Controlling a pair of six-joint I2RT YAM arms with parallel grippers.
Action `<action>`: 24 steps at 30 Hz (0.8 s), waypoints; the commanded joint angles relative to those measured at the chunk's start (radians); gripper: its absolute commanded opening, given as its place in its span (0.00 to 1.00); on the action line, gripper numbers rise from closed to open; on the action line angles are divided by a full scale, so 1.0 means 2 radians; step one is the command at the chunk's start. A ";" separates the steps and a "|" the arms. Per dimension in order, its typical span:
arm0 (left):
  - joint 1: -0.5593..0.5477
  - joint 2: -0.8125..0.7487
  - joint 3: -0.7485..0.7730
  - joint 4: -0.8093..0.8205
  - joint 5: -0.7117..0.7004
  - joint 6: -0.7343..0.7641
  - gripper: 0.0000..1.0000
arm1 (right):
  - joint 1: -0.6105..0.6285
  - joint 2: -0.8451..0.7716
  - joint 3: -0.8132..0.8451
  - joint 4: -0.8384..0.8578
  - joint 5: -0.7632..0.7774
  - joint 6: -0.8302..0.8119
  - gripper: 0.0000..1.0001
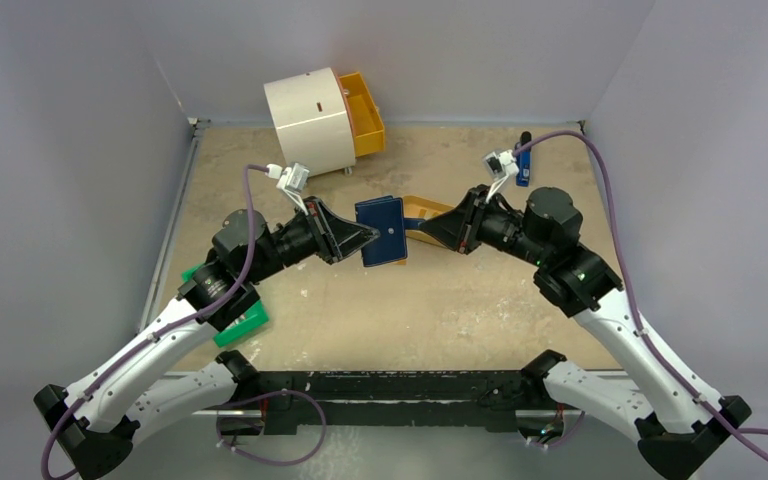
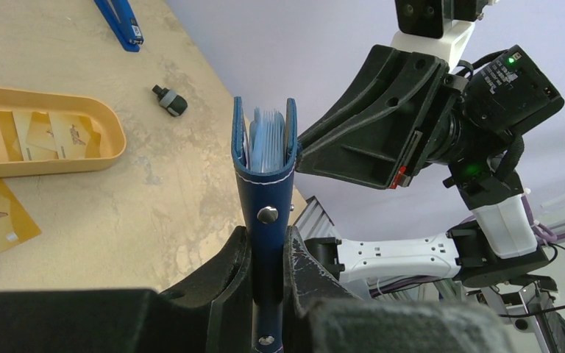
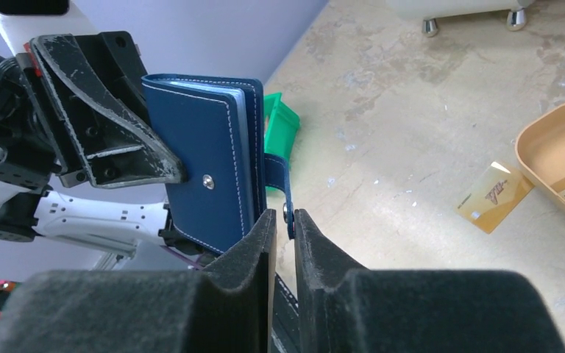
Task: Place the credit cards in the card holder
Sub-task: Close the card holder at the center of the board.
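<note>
A robotics lab test cell: plain pale lilac-grey panel walls (image 1: 60, 120) box in a mottled tan tabletop (image 1: 460, 310), and white-and-black cabled robot arms stand bolted at lower left (image 1: 150, 345) and lower right (image 1: 630, 335).

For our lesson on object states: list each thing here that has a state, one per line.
card holder: folded shut, held in the air
snap tab: undone
left gripper: shut on card holder
right gripper: fingers close around snap tab, grip unclear
loose credit card: flat on table
yellow drawer: pulled out
</note>
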 commanded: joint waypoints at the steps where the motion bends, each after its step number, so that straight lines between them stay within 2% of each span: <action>1: -0.001 -0.011 0.002 0.038 0.003 0.002 0.00 | 0.001 -0.016 0.009 0.025 -0.008 0.000 0.16; 3: -0.001 -0.011 0.002 0.038 0.002 0.001 0.00 | 0.000 -0.018 0.008 0.027 -0.008 0.001 0.20; 6: -0.001 -0.011 0.002 0.039 0.003 0.001 0.00 | 0.001 -0.019 0.008 0.028 -0.008 0.003 0.20; 12: -0.001 -0.010 0.003 0.042 0.002 0.000 0.00 | 0.001 -0.013 0.011 0.028 -0.018 0.002 0.09; 24: -0.001 -0.007 0.003 0.045 0.005 0.000 0.00 | 0.000 -0.001 0.018 0.027 -0.035 -0.002 0.00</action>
